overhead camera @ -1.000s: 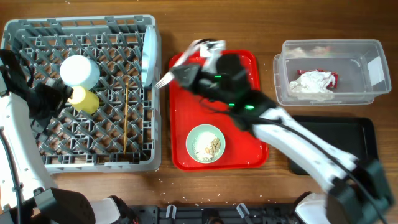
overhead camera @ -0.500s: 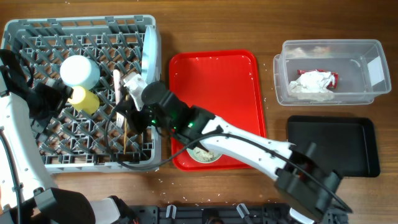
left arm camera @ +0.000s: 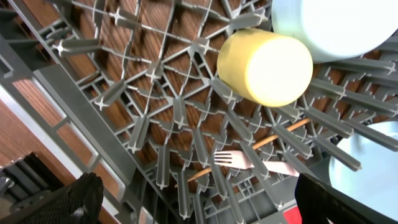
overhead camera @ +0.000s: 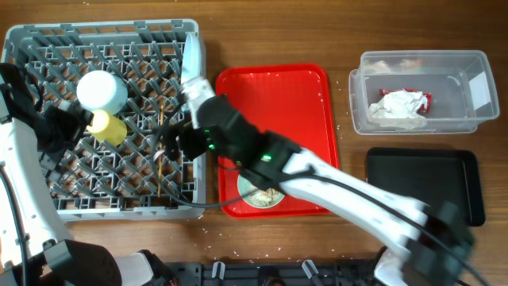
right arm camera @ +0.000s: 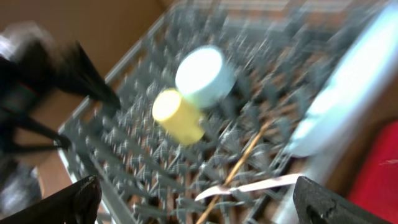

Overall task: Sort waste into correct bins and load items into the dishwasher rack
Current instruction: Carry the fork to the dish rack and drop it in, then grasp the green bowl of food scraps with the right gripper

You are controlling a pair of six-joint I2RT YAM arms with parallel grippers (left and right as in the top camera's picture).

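The grey dishwasher rack (overhead camera: pixel 48 48) holds an upturned pale blue bowl (overhead camera: pixel 101 91), a yellow cup (overhead camera: pixel 107 127), chopsticks (overhead camera: pixel 161 171) and a plate (overhead camera: pixel 190 63) standing at its right wall. The white fork (right arm camera: pixel 249 185) lies loose across the pegs, also in the left wrist view as the fork (left arm camera: pixel 249 160) over a chopstick. My right gripper (overhead camera: pixel 173 145) hovers open just above it, nothing between its fingers. Over the rack's left side my left gripper (overhead camera: pixel 59 131) stands open near the cup (left arm camera: pixel 264 68). A second bowl (overhead camera: pixel 255 193) with crumbs sits on the red tray, partly under my right arm.
The red tray (overhead camera: pixel 302 95) lies right of the rack. A clear tub (overhead camera: pixel 468 111) at the back right holds a white napkin (overhead camera: pixel 401 106) and a red wrapper (overhead camera: pixel 426 99). A black tray (overhead camera: pixel 425 187) lies in front of it. Crumbs dot the wood near the tray.
My right arm swung from the red tray to the rack with the fork, then opened and left the fork lying on the pegs. The left arm has not moved.
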